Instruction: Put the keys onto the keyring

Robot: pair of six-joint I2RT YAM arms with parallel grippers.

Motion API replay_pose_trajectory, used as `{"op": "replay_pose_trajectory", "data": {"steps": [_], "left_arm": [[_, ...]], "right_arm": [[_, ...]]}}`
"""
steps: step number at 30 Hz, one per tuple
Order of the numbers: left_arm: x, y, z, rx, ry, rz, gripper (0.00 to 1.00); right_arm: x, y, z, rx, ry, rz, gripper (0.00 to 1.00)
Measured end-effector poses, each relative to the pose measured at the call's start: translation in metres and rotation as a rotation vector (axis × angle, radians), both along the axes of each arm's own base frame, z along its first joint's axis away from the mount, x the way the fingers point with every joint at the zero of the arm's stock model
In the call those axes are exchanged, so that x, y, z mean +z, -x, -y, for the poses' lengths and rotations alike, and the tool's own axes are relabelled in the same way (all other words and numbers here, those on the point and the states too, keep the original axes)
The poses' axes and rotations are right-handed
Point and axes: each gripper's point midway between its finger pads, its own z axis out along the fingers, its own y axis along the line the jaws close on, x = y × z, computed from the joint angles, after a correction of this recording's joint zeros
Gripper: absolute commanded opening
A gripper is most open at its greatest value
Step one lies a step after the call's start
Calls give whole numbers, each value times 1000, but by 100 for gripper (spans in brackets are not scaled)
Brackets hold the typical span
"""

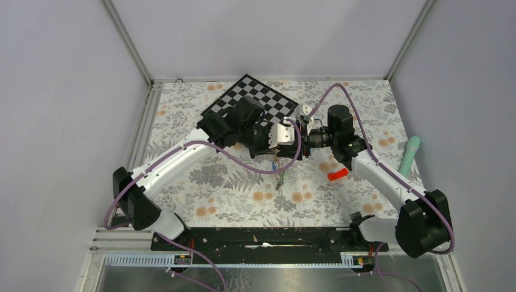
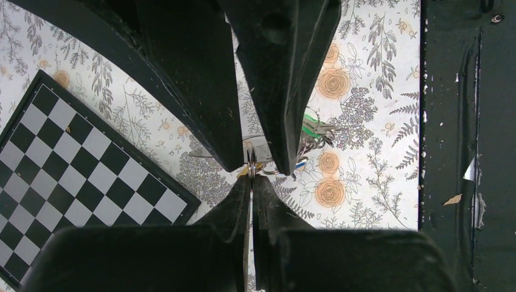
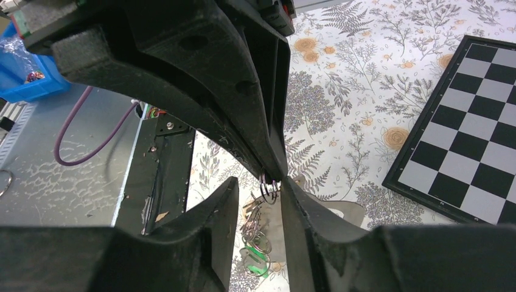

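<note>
My left gripper [image 2: 251,177] is shut on a thin wire ring [image 2: 251,163], seen edge-on at its fingertips. Keys [image 2: 313,131] with green, blue and yellow tags hang in a bunch beside it. In the right wrist view the same ring [image 3: 269,186] sits between my right gripper's [image 3: 260,180] parted jaws, close to the right finger. More rings and a green-tagged key [image 3: 255,263] dangle below. A flat grey keyring [image 3: 331,210] shows behind them; whether it hangs or lies flat I cannot tell. From above, both grippers [image 1: 294,146] [image 1: 304,143] meet tip to tip mid-table.
A checkerboard [image 1: 249,100] lies at the back, just behind the left arm. A red object [image 1: 338,175] sits on the floral cloth near the right forearm. A teal stick [image 1: 409,155] rests by the right wall. The black base rail [image 1: 268,238] runs along the near edge.
</note>
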Motion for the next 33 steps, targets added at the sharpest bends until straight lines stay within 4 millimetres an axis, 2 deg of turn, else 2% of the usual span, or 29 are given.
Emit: {"op": "replay_pose_trajectory", "data": {"steps": [7, 12, 16, 20, 23, 28, 33], "left_arm": [[-2, 1, 1, -1, -1, -13, 0], [-2, 2, 1, -4, -1, -17, 0], [-2, 2, 1, 3, 2, -23, 1], [-3, 2, 1, 2, 1, -22, 30], [-3, -1, 0, 1, 17, -15, 44], [-6, -13, -16, 41, 53, -6, 51], [-2, -19, -20, 46, 95, 24, 51]], "right_arm": [[-1, 2, -3, 11, -4, -15, 23], [-1, 1, -3, 9, -6, -16, 1], [-1, 1, -3, 11, -8, -15, 0], [-1, 1, -3, 7, -5, -19, 0], [-2, 1, -2, 2, 0, -39, 0], [1, 1, -2, -2, 0, -55, 0], [2, 1, -1, -8, -1, -71, 0]]}}
